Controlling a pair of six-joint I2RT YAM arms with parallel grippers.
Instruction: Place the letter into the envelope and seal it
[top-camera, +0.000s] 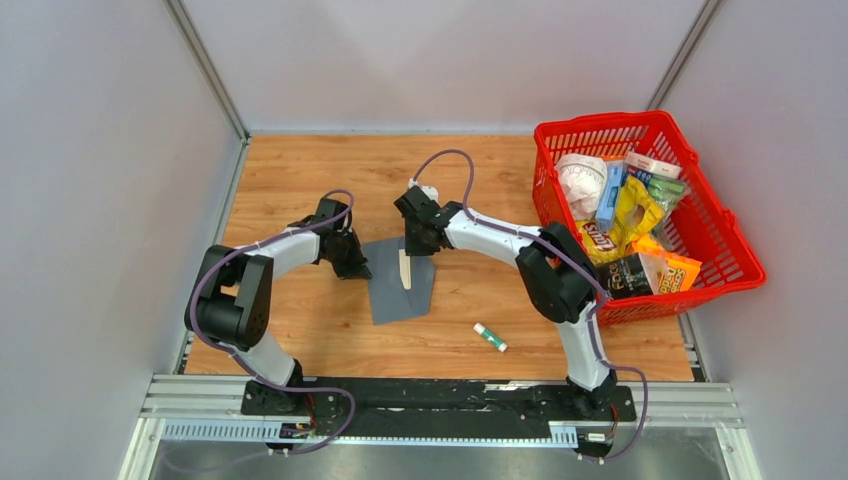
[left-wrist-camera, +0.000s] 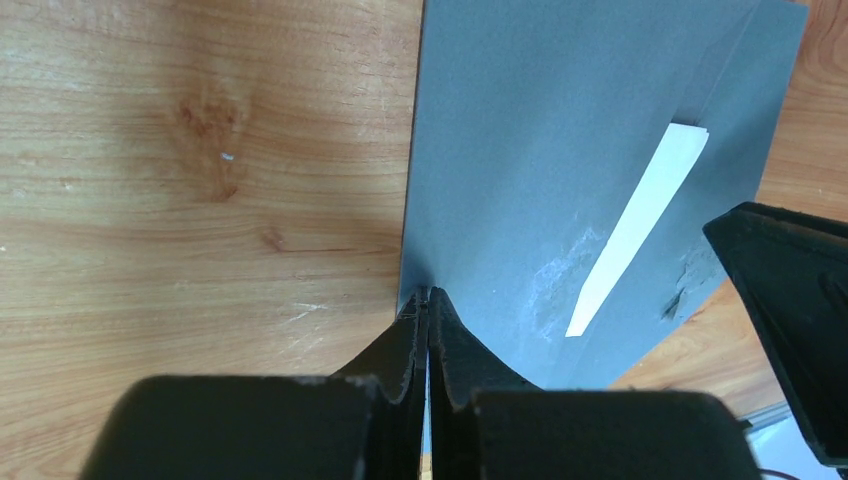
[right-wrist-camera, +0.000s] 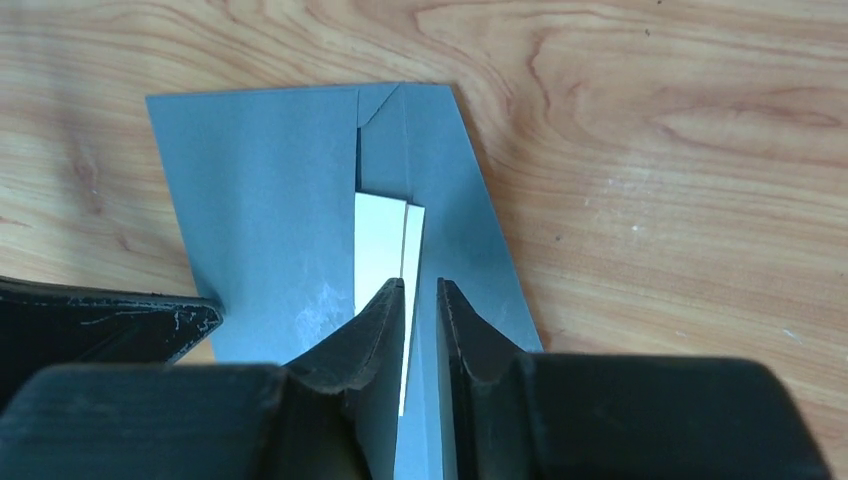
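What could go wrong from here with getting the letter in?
1. The left gripper pinches only the very edge of the envelope; a sideways push could pivot or tear it.
2. The letter shows only as a narrow strip in the opening, and the right gripper has its jaws slightly apart around its edge; it may slip or buckle rather than slide in.

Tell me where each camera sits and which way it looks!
Top: high behind the arms, looking down at the wooden table; both arms show.
Left wrist: looking down past the left claw pinching the flat dark grey paper envelope.
Right wrist: looking down past the right claw at the thin pale paper letter.
All share the envelope.
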